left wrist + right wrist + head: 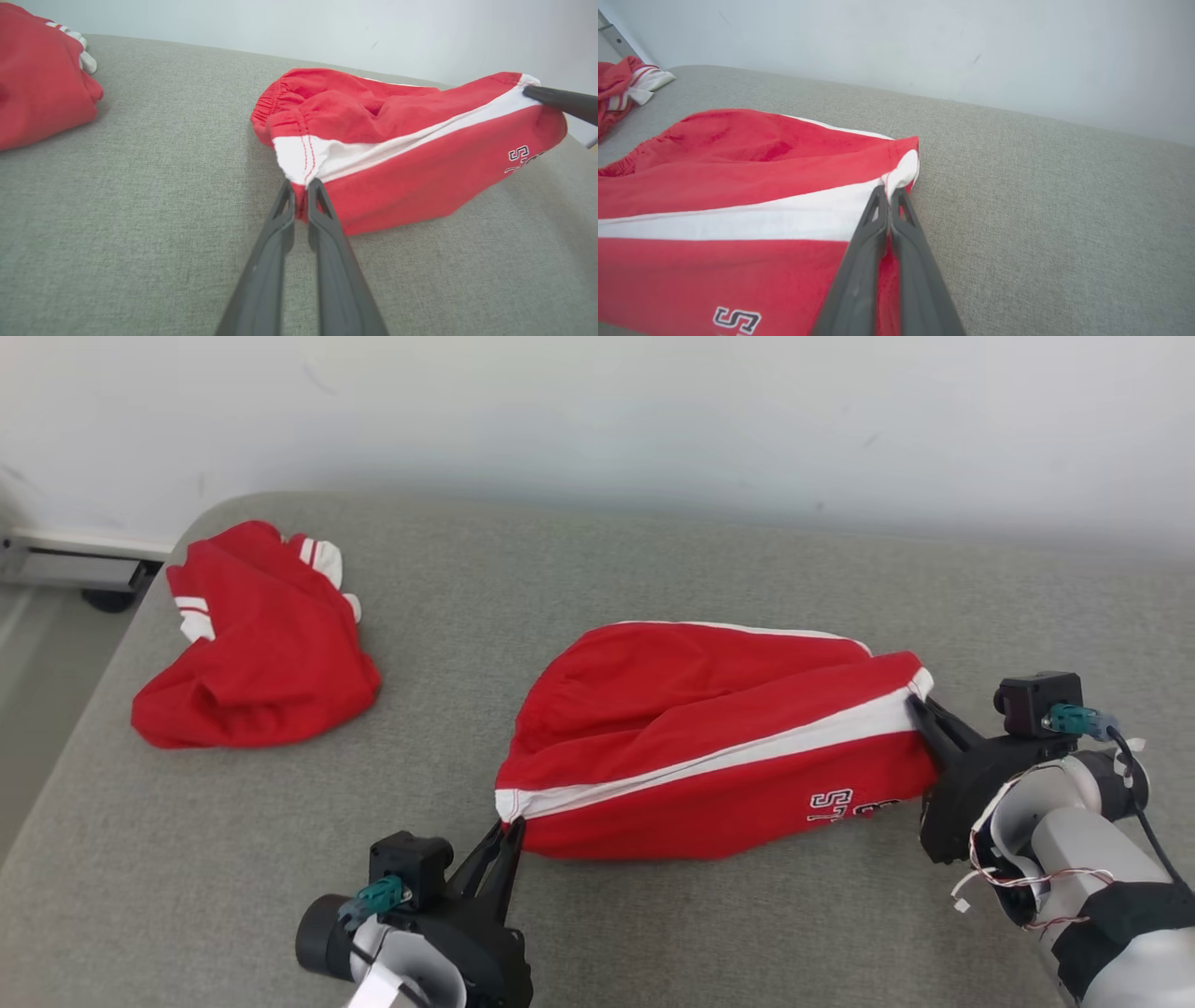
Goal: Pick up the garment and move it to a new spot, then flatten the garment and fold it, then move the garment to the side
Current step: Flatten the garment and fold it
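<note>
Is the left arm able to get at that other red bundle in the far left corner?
Probably not yet. The left gripper is shut on a corner of the striped shorts and would have to let go first. Otherwise the grey surface between it and the crumpled red garment looks open.
</note>
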Controlling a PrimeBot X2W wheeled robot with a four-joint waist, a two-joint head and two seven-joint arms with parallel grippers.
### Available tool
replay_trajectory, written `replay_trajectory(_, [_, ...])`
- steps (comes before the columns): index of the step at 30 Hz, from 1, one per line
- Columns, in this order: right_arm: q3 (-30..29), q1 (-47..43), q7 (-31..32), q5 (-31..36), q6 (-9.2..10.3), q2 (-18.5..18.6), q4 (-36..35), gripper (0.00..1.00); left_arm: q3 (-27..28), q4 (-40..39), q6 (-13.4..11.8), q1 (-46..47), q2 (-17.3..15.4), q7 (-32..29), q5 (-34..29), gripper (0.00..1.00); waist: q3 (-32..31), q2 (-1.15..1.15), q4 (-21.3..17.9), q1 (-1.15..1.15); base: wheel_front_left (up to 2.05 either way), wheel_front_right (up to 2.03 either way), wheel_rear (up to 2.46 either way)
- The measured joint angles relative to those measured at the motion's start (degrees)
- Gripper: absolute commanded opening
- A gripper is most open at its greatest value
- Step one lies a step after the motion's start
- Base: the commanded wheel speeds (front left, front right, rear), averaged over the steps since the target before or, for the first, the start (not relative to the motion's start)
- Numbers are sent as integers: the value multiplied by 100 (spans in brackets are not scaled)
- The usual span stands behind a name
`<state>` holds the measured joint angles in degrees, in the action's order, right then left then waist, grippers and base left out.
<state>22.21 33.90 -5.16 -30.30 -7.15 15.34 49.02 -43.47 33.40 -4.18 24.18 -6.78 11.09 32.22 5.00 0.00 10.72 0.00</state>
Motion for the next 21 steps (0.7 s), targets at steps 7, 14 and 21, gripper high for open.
replay_trajectory(7, [135,-261,13,-290,0,54,-565,0,41,-493,25,-91,-112,-27,83,0,-69,0,-271,0,0,0,0])
replay_trajectory(14, [745,-113,1158,-571,0,280,-549,0,149,-467,881,159,-218,-758,740,0,98,0,-492,0,0,0,0])
replay_trajectory(21, [931,1894,2639,-972,0,360,-443,0,977,67,1120,2140,-360,-2205,1983,0,535,1,-677,1,0,0,0])
